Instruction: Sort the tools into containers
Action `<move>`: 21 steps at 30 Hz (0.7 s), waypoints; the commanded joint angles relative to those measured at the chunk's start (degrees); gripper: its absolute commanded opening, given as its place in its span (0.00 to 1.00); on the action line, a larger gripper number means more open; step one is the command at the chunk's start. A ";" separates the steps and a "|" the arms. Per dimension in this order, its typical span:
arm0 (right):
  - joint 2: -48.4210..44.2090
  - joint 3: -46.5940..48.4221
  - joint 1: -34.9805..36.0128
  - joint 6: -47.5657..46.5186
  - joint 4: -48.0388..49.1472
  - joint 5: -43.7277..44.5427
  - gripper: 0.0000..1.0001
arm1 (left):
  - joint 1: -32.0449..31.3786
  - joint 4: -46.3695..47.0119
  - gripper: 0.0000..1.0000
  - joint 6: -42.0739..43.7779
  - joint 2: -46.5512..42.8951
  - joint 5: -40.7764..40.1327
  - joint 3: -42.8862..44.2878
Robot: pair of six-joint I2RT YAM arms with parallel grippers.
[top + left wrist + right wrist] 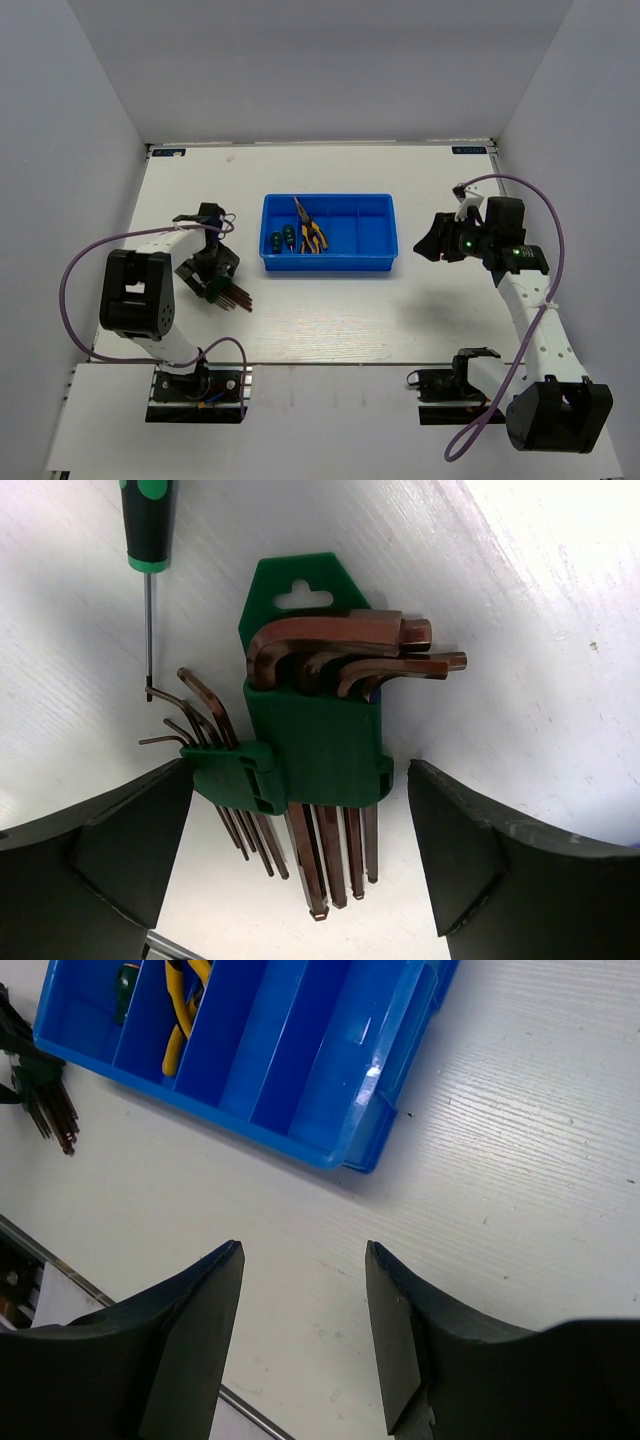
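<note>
The hex key set (315, 740), reddish keys in a green holder, lies flat on the white table left of the blue tray (365, 235). My left gripper (300, 770) is open and low over it, one finger on each side, apart from the holder; from above it is at the set (228, 292). Two green screwdrivers (282, 240) lie in the tray's left compartment and yellow-handled pliers (310, 232) in the one beside it. My right gripper (302, 1250) is open and empty above the table, right of the tray (330, 1080).
A thin screwdriver with a green-and-black handle (147, 525) lies on the table just beyond the hex keys, its tip touching them. The tray's two right compartments hold nothing. White walls enclose the table at the back and sides.
</note>
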 commanded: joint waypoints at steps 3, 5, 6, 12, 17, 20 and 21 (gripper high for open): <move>-0.76 -0.08 -0.25 -0.50 -0.31 -1.73 0.58 | 0.48 2.30 0.98 2.25 2.57 -0.04 -5.82; -0.76 -0.08 -1.90 -0.50 -0.22 -1.91 0.58 | 0.48 0.47 0.98 2.87 1.88 -1.36 -5.83; -0.76 0.01 -2.00 -0.50 -0.39 -1.82 0.58 | 0.48 -0.24 0.98 2.87 1.87 -1.88 -5.83; -0.85 0.19 -2.09 -0.50 -0.31 -2.08 0.58 | 0.48 -1.48 0.98 2.87 1.34 -2.42 -6.45; -0.94 0.10 -2.53 -0.24 -0.40 -2.35 0.58 | -0.22 -2.88 0.99 2.87 2.57 -3.03 -5.66; -0.94 0.10 -2.71 -0.24 -0.57 -2.52 0.58 | -0.22 -5.07 0.99 2.87 1.88 -3.82 -5.13; -1.20 0.19 -2.97 -0.24 -0.57 -2.78 0.58 | -0.22 -6.65 0.99 2.87 1.87 -5.22 -4.52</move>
